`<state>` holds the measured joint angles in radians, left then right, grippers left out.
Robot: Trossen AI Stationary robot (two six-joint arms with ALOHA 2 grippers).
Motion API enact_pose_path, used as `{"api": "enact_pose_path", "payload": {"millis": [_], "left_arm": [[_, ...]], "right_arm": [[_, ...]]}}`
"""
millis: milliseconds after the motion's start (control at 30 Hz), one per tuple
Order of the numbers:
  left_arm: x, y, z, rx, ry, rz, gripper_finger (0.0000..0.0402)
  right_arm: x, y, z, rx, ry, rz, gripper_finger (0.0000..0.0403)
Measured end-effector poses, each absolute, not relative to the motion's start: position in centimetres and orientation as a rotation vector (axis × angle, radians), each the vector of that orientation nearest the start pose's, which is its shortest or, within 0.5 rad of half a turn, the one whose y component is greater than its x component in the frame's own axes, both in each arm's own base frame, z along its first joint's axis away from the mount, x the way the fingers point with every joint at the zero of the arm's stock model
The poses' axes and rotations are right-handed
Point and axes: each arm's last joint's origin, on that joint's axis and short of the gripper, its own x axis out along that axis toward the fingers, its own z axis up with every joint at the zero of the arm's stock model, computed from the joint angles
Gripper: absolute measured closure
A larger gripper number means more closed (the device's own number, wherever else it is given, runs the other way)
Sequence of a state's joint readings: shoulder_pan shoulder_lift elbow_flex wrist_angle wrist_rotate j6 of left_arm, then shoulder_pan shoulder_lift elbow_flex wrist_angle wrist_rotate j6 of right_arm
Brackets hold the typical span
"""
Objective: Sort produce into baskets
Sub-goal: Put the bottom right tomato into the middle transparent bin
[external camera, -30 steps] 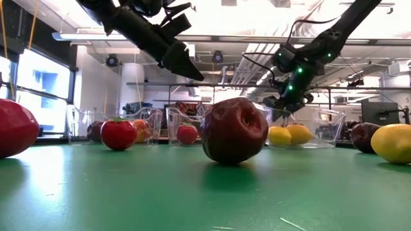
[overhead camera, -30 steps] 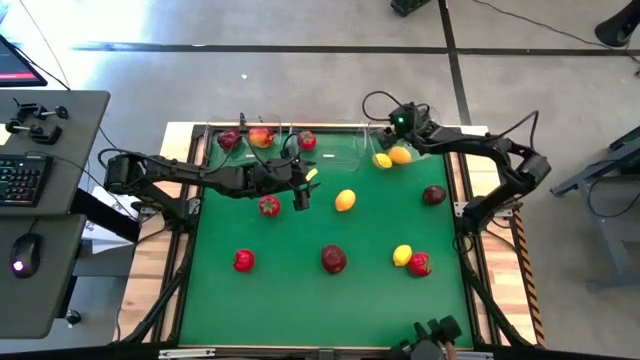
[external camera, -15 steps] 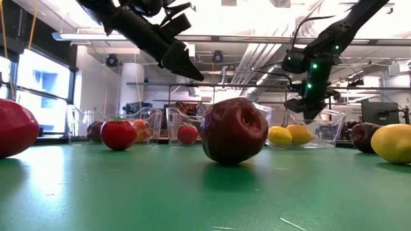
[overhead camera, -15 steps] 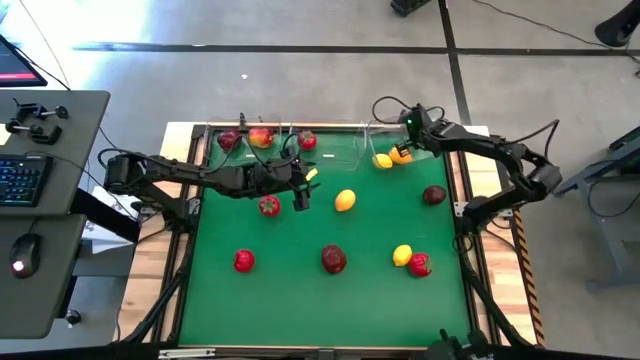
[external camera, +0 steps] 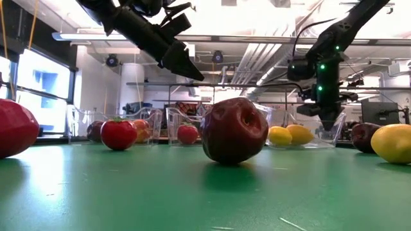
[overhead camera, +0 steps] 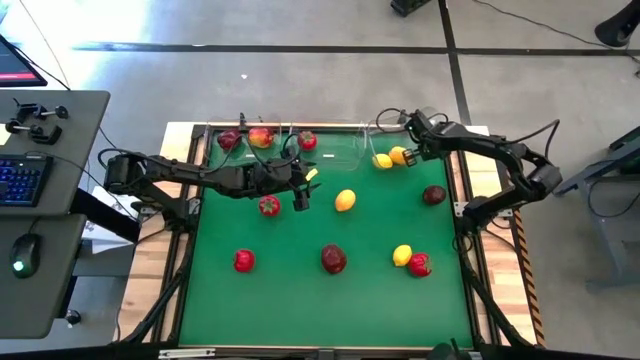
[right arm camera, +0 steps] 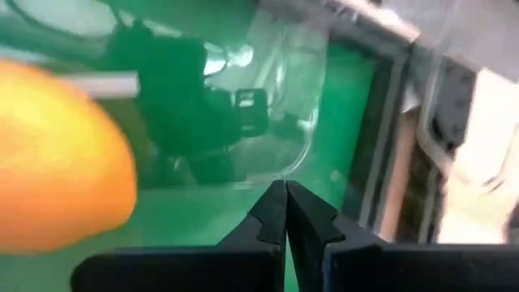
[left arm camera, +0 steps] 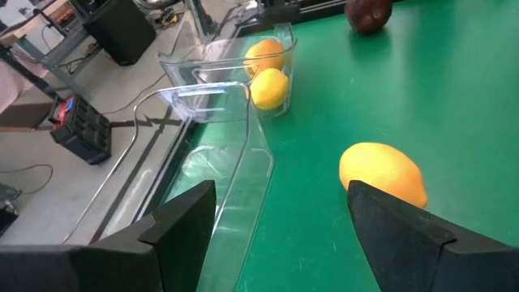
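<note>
Right gripper (overhead camera: pixel 412 150), fingers pressed together and empty, hovers over the right basket (overhead camera: pixel 395 137) at one o'clock, where a lemon and a mango lie. Left gripper (overhead camera: pixel 300 196) hangs partly open mid-mat; best drop squarely onto the red fruit (overhead camera: pixel 268 206) at its eight o'clock.

I see my flat green mat (overhead camera: pixel 300 300) over the wooden table (overhead camera: pixel 500 300), and beside it a grey desk (overhead camera: pixel 50 200) with a backlit keyboard (overhead camera: pixel 20 180) and black mouse (overhead camera: pixel 22 254).
</note>
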<state>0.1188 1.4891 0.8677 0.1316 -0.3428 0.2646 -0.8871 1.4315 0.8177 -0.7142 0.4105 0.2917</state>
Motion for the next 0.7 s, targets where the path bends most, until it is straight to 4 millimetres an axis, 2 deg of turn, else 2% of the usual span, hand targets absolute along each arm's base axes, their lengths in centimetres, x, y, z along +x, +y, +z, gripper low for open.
{"api": "enact_pose_path", "payload": {"millis": [267,500,700], "left_arm": [[31.3,4.7,22.8,0.31,0.549,0.385,0.0133],[31.3,4.7,22.8,0.31,0.549,0.385,0.0133],[31.3,4.7,22.8,0.31,0.548,0.385,0.0133]], "right_arm": [[13.9,-18.6,17.9,0.621,1.287,-1.27,0.0403],[14.1,-18.8,18.1,0.554,1.273,-1.287,0.0403],[14.1,-18.1,20.4,0.417,1.177,-1.288,0.0403]]}}
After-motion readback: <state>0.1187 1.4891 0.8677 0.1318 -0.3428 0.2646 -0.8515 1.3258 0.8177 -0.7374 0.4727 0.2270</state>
